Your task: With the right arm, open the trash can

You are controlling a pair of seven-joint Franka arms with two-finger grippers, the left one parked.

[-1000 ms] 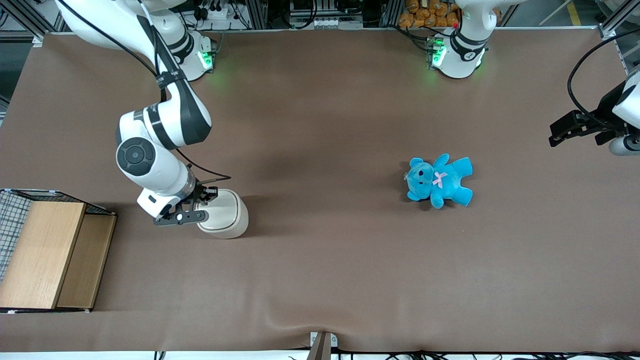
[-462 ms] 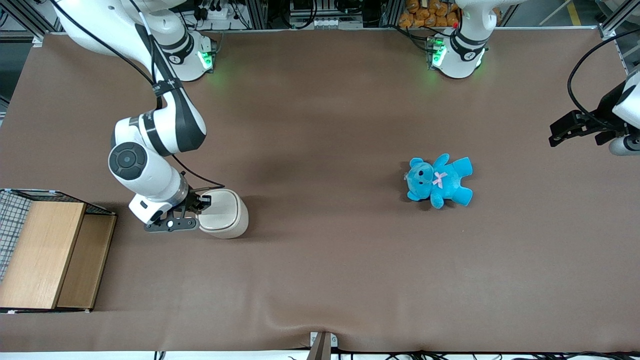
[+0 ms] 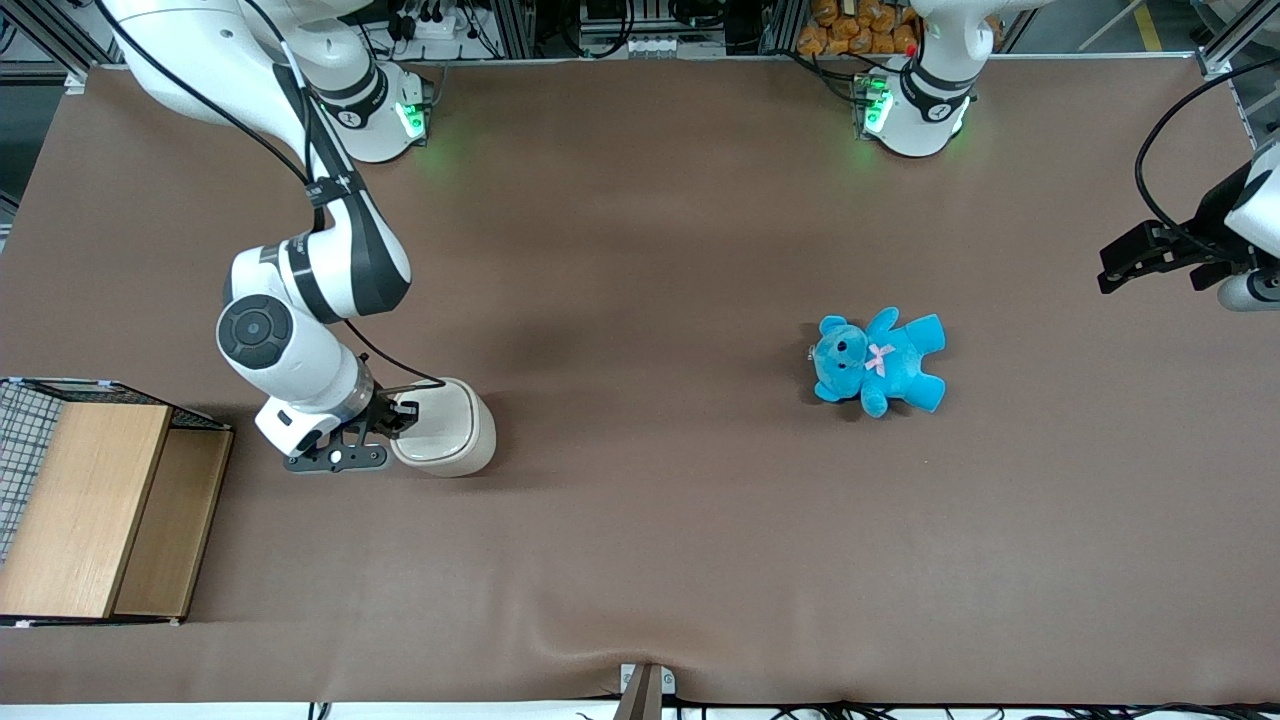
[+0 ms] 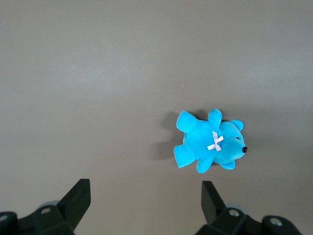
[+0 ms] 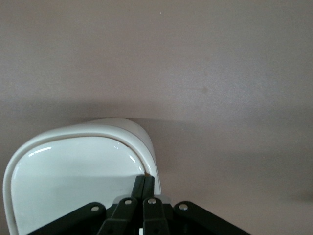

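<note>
**A:** Where is the trash can [image 3: 443,427] sitting?

**B:** On the brown table mat [image 3: 650,520], toward the working arm's end, just beside the wooden box with wire mesh [image 3: 95,505] but apart from it. The blue teddy bear [image 3: 880,362] lies well apart, toward the parked arm's end. It plays no part in this.

**A:** And the right arm [image 3: 300,300]?

**B:** It reaches down so that its gripper [image 3: 385,425] rests at the can's edge, on the side facing the wooden box. The wrist view shows why: the gripper [image 5: 145,188] has its two black fingers pressed together, tips meeting right at the rim of the cream lid [image 5: 73,181], where a thin dark seam runs between lid and body.

**A:** So nothing is clamped between them?

**B:** I see nothing between them. Held together they make a narrow wedge, which I judge suits prying or hooking under a flat lid's lip better than a pinch would.

**A:** Is the lid up yet?

**B:** It looks flat and seated; no tan inside shows. I'd say the opening itself is not yet done, and the tips sit low at the edge in order to catch it.
</note>
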